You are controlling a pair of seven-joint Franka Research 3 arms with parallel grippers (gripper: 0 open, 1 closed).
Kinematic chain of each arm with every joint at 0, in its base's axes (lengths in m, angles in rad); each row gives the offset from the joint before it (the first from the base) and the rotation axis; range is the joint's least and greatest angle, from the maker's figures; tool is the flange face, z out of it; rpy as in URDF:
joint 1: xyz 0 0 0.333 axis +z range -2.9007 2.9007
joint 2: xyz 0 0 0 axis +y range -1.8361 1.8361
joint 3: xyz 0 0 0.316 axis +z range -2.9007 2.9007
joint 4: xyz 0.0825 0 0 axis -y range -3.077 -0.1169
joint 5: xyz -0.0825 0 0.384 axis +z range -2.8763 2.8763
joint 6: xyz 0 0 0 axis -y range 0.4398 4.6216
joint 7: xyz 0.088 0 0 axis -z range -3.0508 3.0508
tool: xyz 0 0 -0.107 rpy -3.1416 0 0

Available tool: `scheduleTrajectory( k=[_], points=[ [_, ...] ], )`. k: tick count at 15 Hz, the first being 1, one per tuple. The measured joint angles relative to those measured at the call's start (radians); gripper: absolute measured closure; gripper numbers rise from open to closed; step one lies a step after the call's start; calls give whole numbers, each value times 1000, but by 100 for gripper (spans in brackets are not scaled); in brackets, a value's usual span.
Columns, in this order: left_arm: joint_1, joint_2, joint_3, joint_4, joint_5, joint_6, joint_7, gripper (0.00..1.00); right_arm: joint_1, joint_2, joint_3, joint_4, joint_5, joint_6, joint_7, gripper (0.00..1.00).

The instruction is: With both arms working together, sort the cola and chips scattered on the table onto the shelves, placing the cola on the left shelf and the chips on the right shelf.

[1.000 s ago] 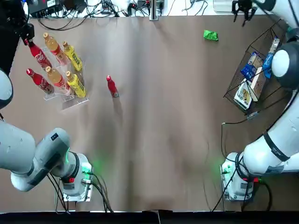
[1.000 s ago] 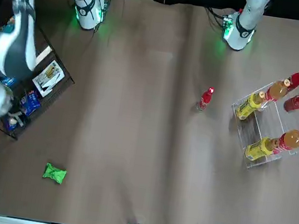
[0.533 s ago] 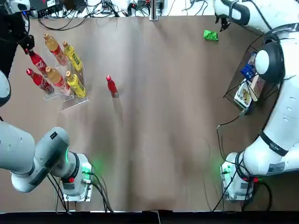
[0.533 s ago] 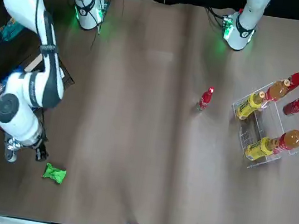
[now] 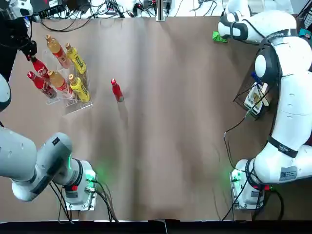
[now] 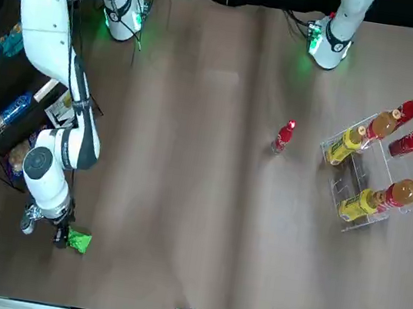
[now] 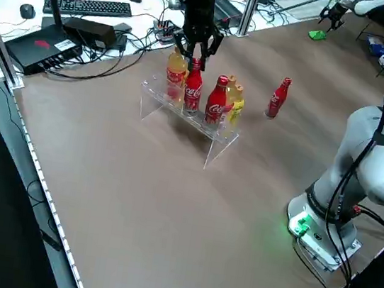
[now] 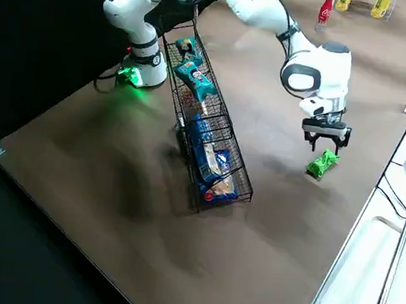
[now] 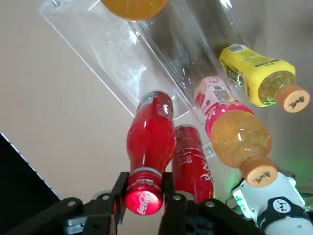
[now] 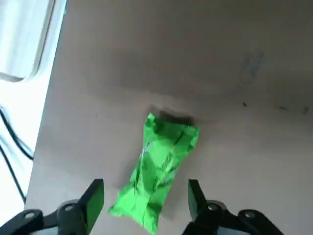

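My left gripper [image 5: 30,48] is shut on the neck of a red cola bottle [image 7: 193,87], held upright at the back row of the clear left shelf [image 7: 181,117]. In the left wrist view its fingers clasp the cap of that cola [image 9: 149,152], with a second cola [image 9: 190,166] racked beside it. A third cola [image 5: 117,90] stands alone on the table. My right gripper [image 8: 325,140] hangs open just above the green chips bag [image 10: 159,171] at the far right edge. Two teal chips bags [image 8: 197,78] lie in the wire right shelf [image 8: 239,172].
Orange bottles [image 5: 55,46] and yellow bottles [image 5: 78,87] fill other slots of the clear rack. Larger blue and white packets [image 8: 210,156] lie in the wire rack. Cables and a keyboard [image 7: 89,6] lie beyond the far table edge. Both arm bases [image 5: 80,187] glow green.
The right arm swung away from the wire rack to the far edge and came down over the green bag. The left gripper shifted the cola slightly at the clear rack.
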Motion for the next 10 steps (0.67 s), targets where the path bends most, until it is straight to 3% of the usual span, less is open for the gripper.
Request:
scheduleTrajectory(
  k=[4, 7, 10],
  points=[
    [-2, -1, -20, 24, 0, 16, -18, 28, 1, 32, -19, 1, 0, 78, 2, 22],
    [-7, -2, -99, 79, 0, 15, -125, 1, 1, 47, -24, 1, 0, 97, 3, 22],
    [-59, -2, -191, 90, -1, 5, -302, 0, 2, 54, -25, 1, -1, 111, 3, 23]
  ],
)
